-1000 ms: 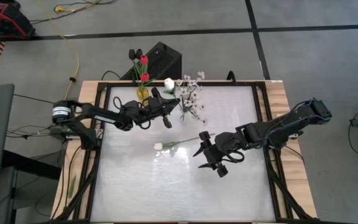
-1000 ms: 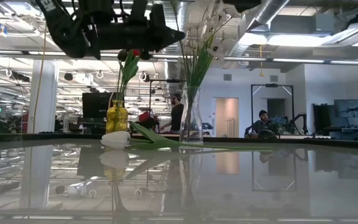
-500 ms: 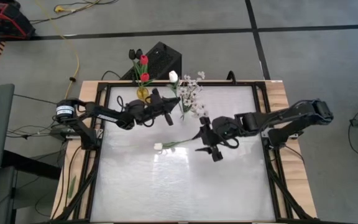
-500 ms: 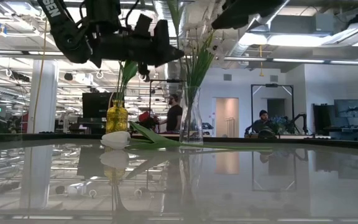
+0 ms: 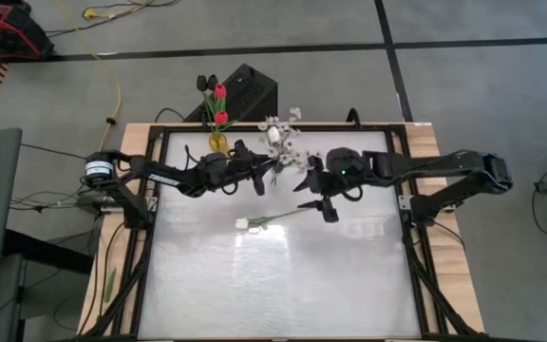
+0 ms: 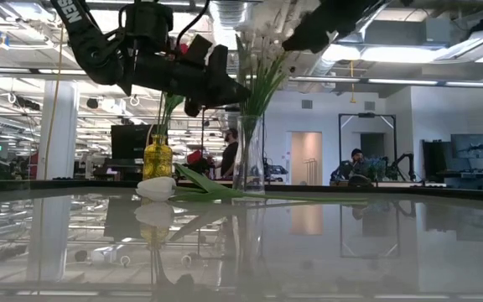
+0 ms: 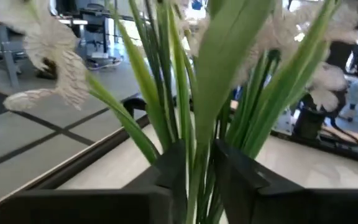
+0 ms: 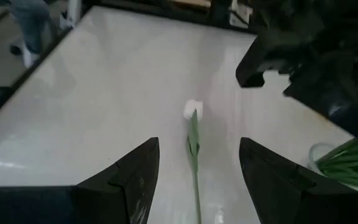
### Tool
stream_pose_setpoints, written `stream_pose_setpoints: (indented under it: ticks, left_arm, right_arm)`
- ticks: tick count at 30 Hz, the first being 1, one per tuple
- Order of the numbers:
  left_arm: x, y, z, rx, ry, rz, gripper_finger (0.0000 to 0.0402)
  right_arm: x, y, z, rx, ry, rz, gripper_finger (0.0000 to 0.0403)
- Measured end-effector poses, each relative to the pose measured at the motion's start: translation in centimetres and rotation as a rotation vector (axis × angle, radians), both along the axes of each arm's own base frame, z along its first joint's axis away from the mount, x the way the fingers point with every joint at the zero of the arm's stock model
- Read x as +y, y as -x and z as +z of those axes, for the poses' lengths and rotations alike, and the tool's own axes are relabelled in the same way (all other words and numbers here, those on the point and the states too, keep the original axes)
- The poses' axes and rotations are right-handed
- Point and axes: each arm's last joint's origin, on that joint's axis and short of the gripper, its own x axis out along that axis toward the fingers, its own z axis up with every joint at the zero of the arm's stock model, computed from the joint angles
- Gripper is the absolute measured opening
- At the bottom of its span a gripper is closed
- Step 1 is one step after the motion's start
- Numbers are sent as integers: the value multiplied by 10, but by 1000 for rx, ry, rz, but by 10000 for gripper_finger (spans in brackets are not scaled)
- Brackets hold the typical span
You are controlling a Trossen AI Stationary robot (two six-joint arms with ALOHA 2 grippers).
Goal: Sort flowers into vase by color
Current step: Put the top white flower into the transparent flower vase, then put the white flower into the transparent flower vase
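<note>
One white tulip (image 5: 243,223) lies loose; right gripper (image 5: 313,197) open, left gripper (image 5: 257,177) perhaps pinching stems (image 7: 194,168).

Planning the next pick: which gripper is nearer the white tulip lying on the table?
Right. The right gripper hangs open high above the stem end of the white tulip. The left gripper is farther back at the clear vase, around green stems.

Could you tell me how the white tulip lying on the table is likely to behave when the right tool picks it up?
The white tulip has a thin long stem, so it will probably droop. It looks light. Lying flat on the glossy table below the open right tool, it may slide when nudged.
</note>
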Motion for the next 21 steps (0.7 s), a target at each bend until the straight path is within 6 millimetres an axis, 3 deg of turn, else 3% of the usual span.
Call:
stream_pose_setpoints:
  ticks: [7, 15, 21]
  left_arm:
    - [-2, 2, 7, 21, -32, -47, 121]
    - [-6, 15, 39, 154, -45, -51, 135]
    - [-15, 37, 57, 351, 14, -72, 135]
  right_arm:
    - [-5, 22, 25, -95, -24, 22, 248]
    - [1, 70, 67, -274, -38, 22, 248]
    - [16, 74, 66, -236, -162, 149, 248]
